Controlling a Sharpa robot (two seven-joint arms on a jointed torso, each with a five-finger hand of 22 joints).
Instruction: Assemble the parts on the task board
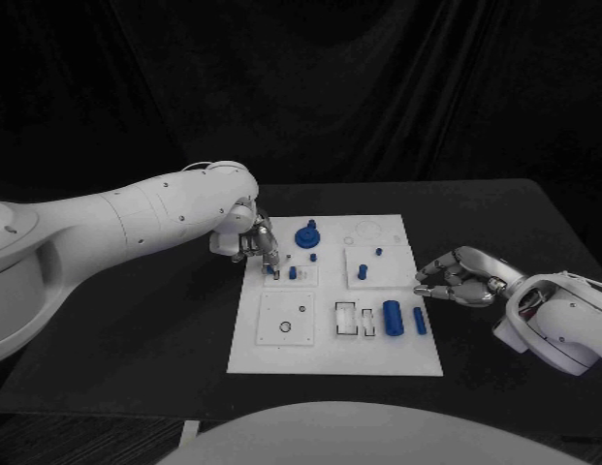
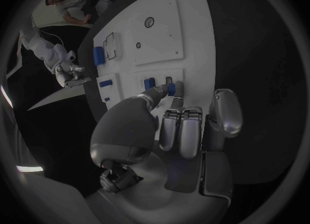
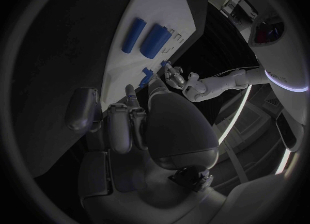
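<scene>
The left hand [image 1: 249, 237] pinches a small blue part [image 2: 170, 89] at its fingertips over the board [image 1: 385, 360], probably to seat it. The right hand [image 1: 458, 278], curled and empty, waits beside the board's edge, two blue cylinders [image 1: 402, 318] nearby.

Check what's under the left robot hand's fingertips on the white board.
The left robot hand sits over the white task board, fingertips at small blue parts. One is pinched by the fingers.

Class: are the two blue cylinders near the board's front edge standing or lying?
Lying: both cylinders rest lengthwise on the task board.
</scene>
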